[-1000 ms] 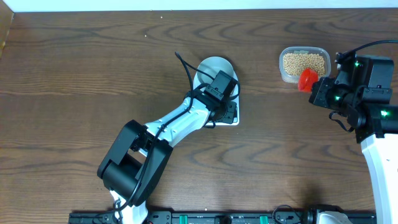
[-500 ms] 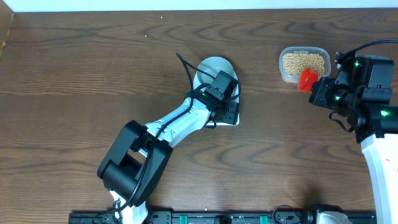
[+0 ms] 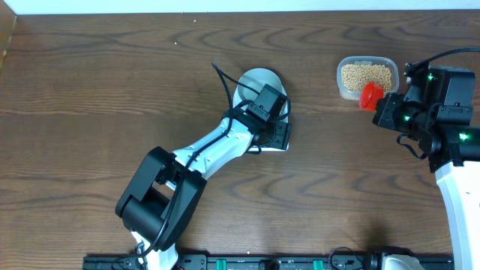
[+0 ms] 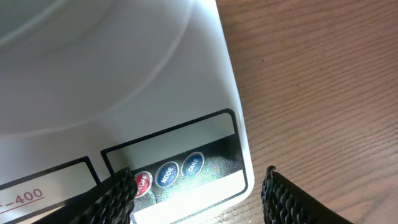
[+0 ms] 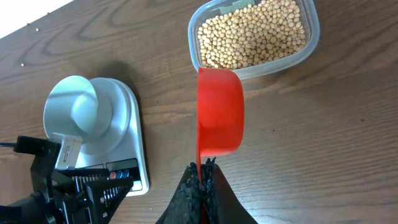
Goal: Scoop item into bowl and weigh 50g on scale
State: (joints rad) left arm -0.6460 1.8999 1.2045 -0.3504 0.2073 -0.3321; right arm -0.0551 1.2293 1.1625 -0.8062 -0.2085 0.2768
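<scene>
Directly beneath the left end effector [image 4: 198,190], the scale [image 4: 205,87] is lying on the wooden worktop [image 4: 323,93], with its control end sitting between the two fingers. Those fingers are standing spread apart and are grasping nothing. One fingertip [image 4: 121,186] is hovering just beside the red button [image 4: 143,181], and the other is hanging past the scale's edge over bare wood. Whether the first fingertip is touching the scale cannot be told. Ahead of this end effector, the bowl [image 3: 257,78] is sitting on the far part of the scale.

The right end effector [image 5: 202,174] is clenching the thin handle of a red scoop [image 5: 219,112], whose cup is reaching out ahead of the fingertips. Just beyond the cup, a clear plastic tub [image 5: 314,37] is holding the beans [image 5: 252,34], which are lying in a full layer across it. In the right wrist view the cup's front edge is overlapping the tub's near rim, though the pictures are not showing whether the two are touching. Off to this end effector's left, and well apart from it, the scale and bowl are resting under the other arm.
</scene>
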